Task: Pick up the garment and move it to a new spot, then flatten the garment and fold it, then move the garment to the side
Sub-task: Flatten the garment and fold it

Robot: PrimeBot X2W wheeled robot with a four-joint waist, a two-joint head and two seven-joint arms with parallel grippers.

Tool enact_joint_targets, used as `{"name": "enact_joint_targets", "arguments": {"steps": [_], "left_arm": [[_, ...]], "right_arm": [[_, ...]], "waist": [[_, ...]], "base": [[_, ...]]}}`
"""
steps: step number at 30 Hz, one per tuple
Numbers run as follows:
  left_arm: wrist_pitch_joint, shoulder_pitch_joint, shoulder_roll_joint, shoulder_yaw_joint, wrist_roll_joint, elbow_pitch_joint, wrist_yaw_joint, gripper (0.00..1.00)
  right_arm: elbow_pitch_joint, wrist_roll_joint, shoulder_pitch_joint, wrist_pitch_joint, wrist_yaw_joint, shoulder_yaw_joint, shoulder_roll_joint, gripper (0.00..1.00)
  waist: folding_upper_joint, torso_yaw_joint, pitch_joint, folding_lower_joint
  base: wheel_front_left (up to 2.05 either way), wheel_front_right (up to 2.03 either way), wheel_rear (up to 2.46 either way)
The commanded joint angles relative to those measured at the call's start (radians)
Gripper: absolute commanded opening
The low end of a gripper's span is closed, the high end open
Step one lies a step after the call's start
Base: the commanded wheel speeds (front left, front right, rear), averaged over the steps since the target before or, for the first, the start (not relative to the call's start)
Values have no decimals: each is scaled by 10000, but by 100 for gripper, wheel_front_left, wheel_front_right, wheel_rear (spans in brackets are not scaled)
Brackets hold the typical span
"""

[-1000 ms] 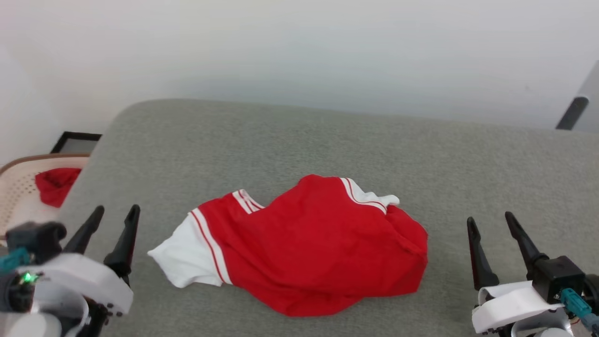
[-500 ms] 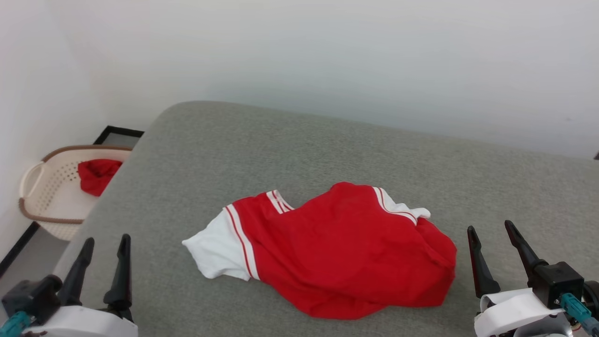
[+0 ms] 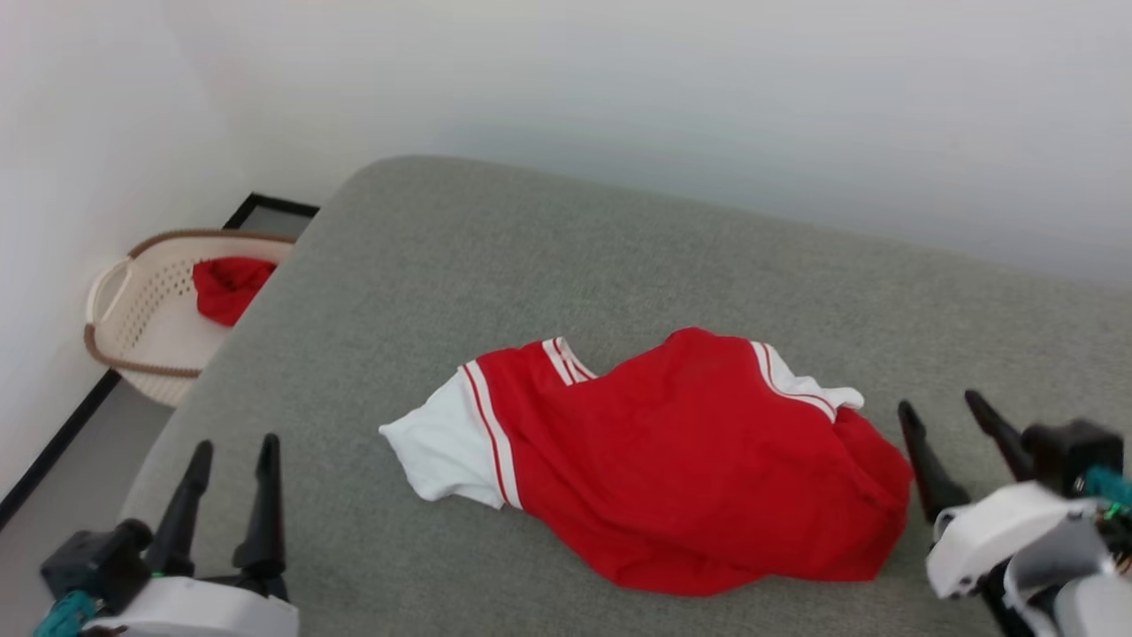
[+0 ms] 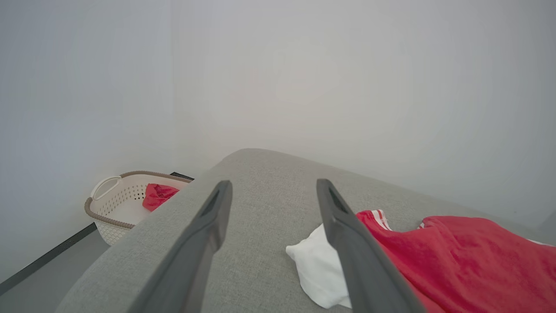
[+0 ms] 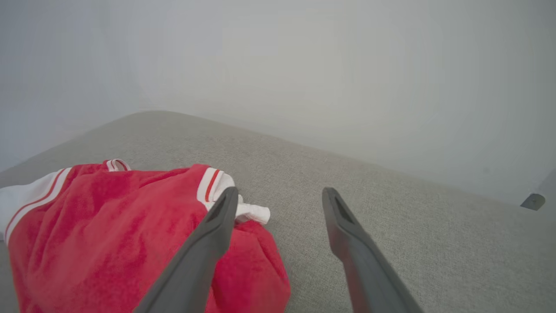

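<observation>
The garment (image 3: pixel 672 460) lies crumpled in a heap on the grey cushioned surface (image 3: pixel 566 265), red with white sleeves and striped trim; no lettering shows. One white sleeve (image 3: pixel 438 447) sticks out to the left. My left gripper (image 3: pixel 234 447) is open near the surface's front left edge, well left of the sleeve (image 4: pixel 315 265). My right gripper (image 3: pixel 942 409) is open just right of the red heap (image 5: pixel 130 234), with nothing between its fingers (image 5: pixel 208 243).
A cream laundry basket (image 3: pixel 133 310) holding another red cloth (image 3: pixel 228 287) stands on the floor beyond the surface's left edge, also in the left wrist view as the basket (image 4: pixel 113 204). A pale wall runs behind. Bare grey fabric stretches behind and right of the garment.
The camera has swung left, shifting the whole picture right and bringing the basket more into view. The garment lies as before. My right gripper has tilted and shifted slightly beside the heap.
</observation>
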Motion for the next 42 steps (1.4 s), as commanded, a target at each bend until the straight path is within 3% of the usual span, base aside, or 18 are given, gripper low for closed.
{"name": "enact_joint_targets", "arguments": {"steps": [1, 14, 16, 23, 24, 25, 26, 42], "left_arm": [[-43, -195, -146, -12, 132, 34, -115, 100], [-44, -971, -1185, -153, 707, 477, -661, 100], [-44, -1123, -1358, -151, 796, 578, -702, 100], [-45, -1323, -1574, -85, 793, 732, -751, 100], [-45, -1357, -1591, -88, 785, 738, -755, 100], [-45, -1382, -1604, -119, 754, 748, -755, 100], [-45, -1401, -1605, -150, 723, 759, -752, 100], [-32, -1218, -1378, 145, 674, 662, -758, 100]], "right_arm": [[-60, 132, -265, 392, -3, 41, -233, 100], [-374, 2083, -1327, 4805, -3, 985, -1516, 100], [-463, 2458, -1330, 5964, -3, 1002, -1566, 100], [-672, 2564, -1148, 7721, -1, 980, -1432, 100], [-697, 2521, -1123, 7897, -1, 1018, -1436, 87], [-745, 2523, -1127, 7960, -1, 1045, -1408, 18], [-785, 2513, -1162, 7928, -1, 1020, -1364, 0], [-1625, 2786, -1095, 8030, -5, 605, -1715, 0]], "waist": [[0, 288, 396, 0], [0, 890, 1519, 0], [0, 945, 1689, 0], [0, 940, 1913, 0], [0, 925, 1941, 0], [0, 912, 1968, 0], [0, 900, 1991, 0], [0, -81, 1796, 0]], "base": [[0, 0, 0], [0, 0, 0], [0, 0, 0], [0, 0, 0], [0, 0, 0], [0, 0, 0], [0, 0, 0], [0, 0, 0]]}}
